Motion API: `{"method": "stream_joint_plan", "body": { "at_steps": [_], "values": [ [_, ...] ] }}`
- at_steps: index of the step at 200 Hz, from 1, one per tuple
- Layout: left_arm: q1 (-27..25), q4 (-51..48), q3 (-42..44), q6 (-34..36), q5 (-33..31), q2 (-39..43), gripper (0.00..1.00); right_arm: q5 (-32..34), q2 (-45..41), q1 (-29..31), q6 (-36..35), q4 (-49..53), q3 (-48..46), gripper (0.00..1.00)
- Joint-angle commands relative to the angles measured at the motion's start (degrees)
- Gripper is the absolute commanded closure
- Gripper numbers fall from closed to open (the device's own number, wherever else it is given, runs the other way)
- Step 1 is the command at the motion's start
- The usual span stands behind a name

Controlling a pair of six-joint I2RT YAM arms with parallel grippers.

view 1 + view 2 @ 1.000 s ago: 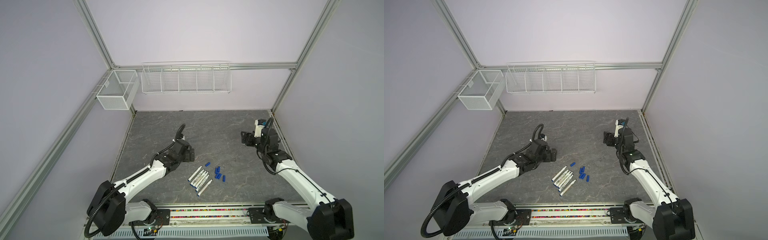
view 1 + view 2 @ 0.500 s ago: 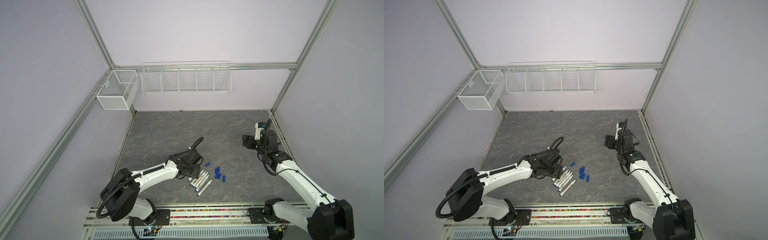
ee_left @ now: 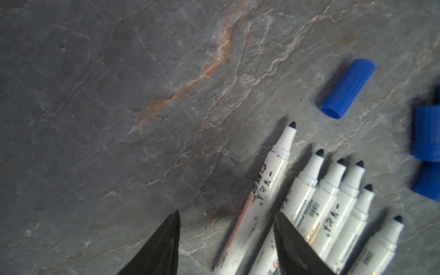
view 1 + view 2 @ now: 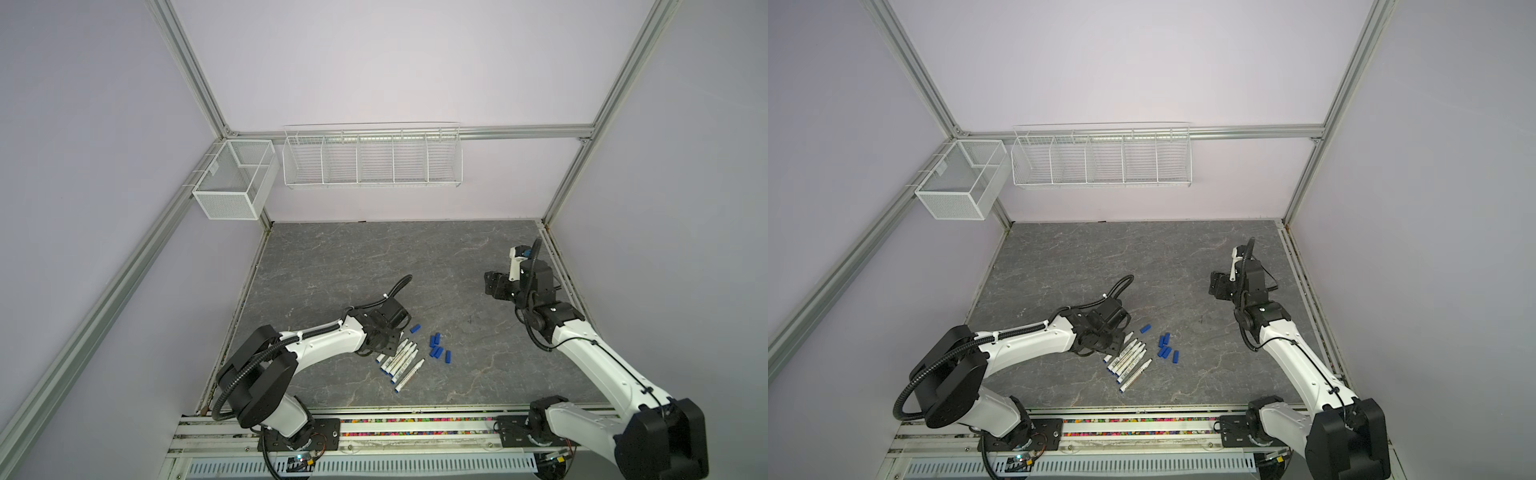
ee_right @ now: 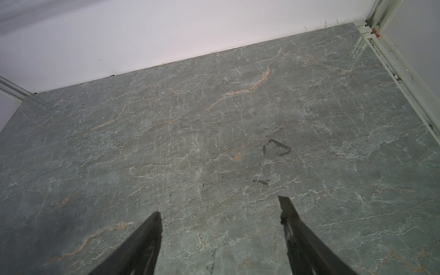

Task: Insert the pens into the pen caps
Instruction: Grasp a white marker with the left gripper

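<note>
In the left wrist view the left jaws stand partway apart, astride the barrel of the outermost pen (image 3: 262,188) in the row. One dark finger (image 3: 290,242) lies against that barrel, on the side where the next pen begins. The opposite finger (image 3: 164,250) is clear of it, with a strip of bare table (image 3: 119,95) showing between finger and pen. Nothing is clamped.

The six pens (image 3: 331,204) lie side by side, touching or nearly so, uncapped, dark nibs all pointing the same way. A lone pen cap (image 3: 346,88), bright blue, lies on its side just beyond the outermost nib, its open mouth turned towards the row and apart from it. More pen caps (image 3: 426,133) show blurred at the frame edge.

In both top views the left arm (image 4: 324,345) reaches low across the lower middle of the frame, its wrist over the upper left side of the pens (image 4: 401,359). The row slants from lower left to upper right. The lone pen cap (image 4: 414,329) sits just to the upper right of the row. The other pen caps (image 4: 436,347) cluster to the right of it, near but not touching.

The right jaws, in the right wrist view, gape wide with only grey table between the fingers (image 5: 142,245). In both top views the right arm (image 4: 590,357) rises along the right side, its wrist at right centre, well apart from pens and caps.

A white wire rack (image 4: 372,156) and a mesh box (image 4: 230,183) hang in the upper part of the frame.
</note>
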State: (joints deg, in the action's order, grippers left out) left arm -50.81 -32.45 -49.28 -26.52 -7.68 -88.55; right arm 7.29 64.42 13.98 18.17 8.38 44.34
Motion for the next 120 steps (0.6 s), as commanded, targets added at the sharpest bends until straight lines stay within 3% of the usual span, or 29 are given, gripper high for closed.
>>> {"method": "stream_joint_plan", "body": {
  "at_steps": [1, 34, 68, 103, 120],
  "values": [
    [0.0, -0.8, -1.2, -0.3, -1.0, -1.3, 0.43, 0.4, -0.1, 0.0, -0.3, 0.5, 0.1, 0.19],
    [-0.1, -0.7, -1.0, -0.2, -1.1, -2.6, 0.58, 0.2, -0.2, 0.0, -0.3, 0.6, 0.1, 0.19],
    [0.0, -0.3, 0.0, -0.2, -0.2, -2.9, 0.82, 0.0, -0.1, 0.1, -0.2, 0.6, 0.1, 0.19],
    [0.0, 1.8, 1.4, -1.0, 0.2, -3.2, 0.91, -1.3, 0.0, 0.0, 0.0, 0.5, 0.1, 0.19],
    [0.1, 3.0, 1.4, -1.2, 0.2, -3.1, 1.0, -2.6, 0.3, 0.1, 0.2, 0.5, 0.3, 0.19]
  ]
}}
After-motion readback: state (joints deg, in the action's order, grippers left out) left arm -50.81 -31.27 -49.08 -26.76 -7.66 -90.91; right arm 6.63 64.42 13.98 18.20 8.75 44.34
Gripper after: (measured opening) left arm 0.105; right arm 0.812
